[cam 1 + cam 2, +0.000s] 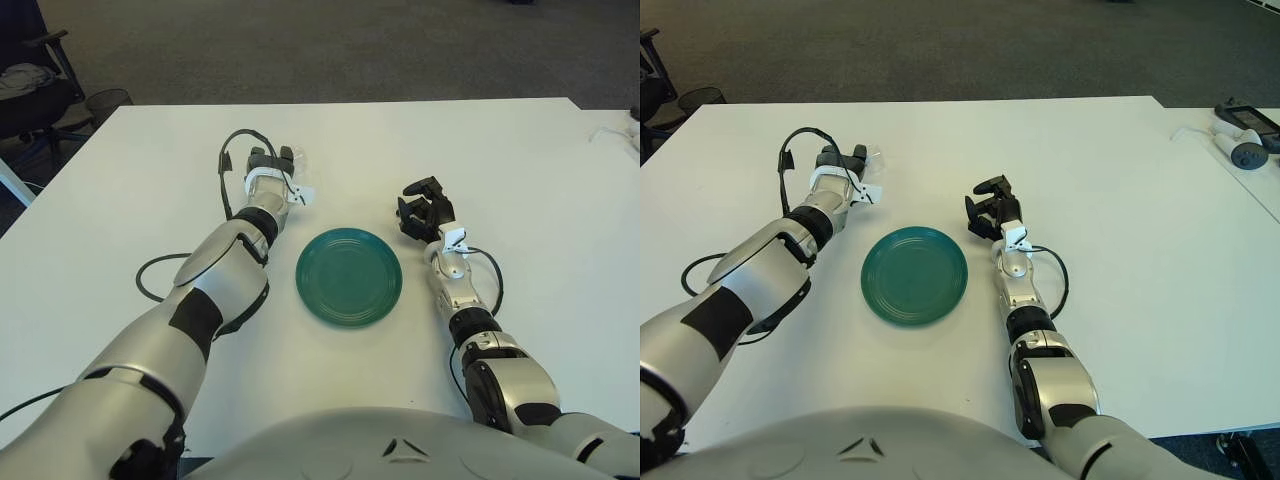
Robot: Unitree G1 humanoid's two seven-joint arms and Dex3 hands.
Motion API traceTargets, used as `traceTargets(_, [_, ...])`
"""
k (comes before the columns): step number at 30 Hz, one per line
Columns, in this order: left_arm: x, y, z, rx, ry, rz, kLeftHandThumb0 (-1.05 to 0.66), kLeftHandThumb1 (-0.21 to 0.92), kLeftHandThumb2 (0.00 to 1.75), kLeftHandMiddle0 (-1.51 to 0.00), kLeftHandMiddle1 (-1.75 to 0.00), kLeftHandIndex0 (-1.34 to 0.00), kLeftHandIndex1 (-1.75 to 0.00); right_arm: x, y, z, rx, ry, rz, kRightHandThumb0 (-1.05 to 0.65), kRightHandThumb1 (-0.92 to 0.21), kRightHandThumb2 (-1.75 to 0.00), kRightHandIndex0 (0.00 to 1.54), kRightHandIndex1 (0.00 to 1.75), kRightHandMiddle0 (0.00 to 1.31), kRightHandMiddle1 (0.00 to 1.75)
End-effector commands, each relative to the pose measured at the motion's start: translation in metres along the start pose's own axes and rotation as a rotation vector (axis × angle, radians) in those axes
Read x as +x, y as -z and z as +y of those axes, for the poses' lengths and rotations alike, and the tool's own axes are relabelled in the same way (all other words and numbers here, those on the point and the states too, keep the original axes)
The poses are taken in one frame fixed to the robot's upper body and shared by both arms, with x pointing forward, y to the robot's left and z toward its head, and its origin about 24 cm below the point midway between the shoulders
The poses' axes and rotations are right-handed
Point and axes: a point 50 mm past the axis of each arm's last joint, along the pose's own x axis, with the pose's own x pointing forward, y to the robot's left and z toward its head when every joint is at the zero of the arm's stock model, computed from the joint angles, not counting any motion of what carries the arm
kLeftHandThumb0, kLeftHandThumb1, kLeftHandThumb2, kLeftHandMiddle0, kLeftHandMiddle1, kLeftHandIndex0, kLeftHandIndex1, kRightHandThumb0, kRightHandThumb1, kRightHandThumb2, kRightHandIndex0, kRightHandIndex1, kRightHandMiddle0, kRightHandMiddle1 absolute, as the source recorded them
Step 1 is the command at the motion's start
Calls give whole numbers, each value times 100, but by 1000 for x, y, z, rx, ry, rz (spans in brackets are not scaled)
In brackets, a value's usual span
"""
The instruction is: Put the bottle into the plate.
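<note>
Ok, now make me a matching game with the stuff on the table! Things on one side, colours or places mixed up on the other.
Things:
1. plate
2. table
3. bottle
4. right hand

Colours or places:
A. right of the plate
B. green
C. clear, at the tips of the left hand
D. white

Pairs: 1-B, 2-D, 3-C, 4-A.
</note>
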Motion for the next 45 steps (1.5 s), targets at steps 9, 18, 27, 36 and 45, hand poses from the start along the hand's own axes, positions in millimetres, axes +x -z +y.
traceTargets(9, [-3,7,-38,7,112,9,-105,92,96,-29,-5,-4,-5,-52,72,-5,-1,15,370,-1,-61,-86,52,148,30,169])
traceTargets(18, [-3,14,-43,27,50,17,-98,92,87,-44,-3,-1,-33,-53,71,-3,-10,13,360,-1,-60,-86,53,148,31,168])
traceTargets(27, [-3,20,-49,-27,0,-2,-85,92,67,-63,-11,0,-83,-53,72,-4,-9,14,370,0,-60,-86,53,148,30,168])
traceTargets(36, [-3,18,-49,-95,-48,-30,-78,92,57,-49,-75,-6,-131,-54,72,-4,-10,19,371,-1,-60,-86,53,148,30,168])
traceTargets(45, [-6,14,-60,-125,-58,-36,-70,92,41,-49,-98,-32,-154,-55,72,-5,-8,18,372,-1,-60,-86,53,148,30,168])
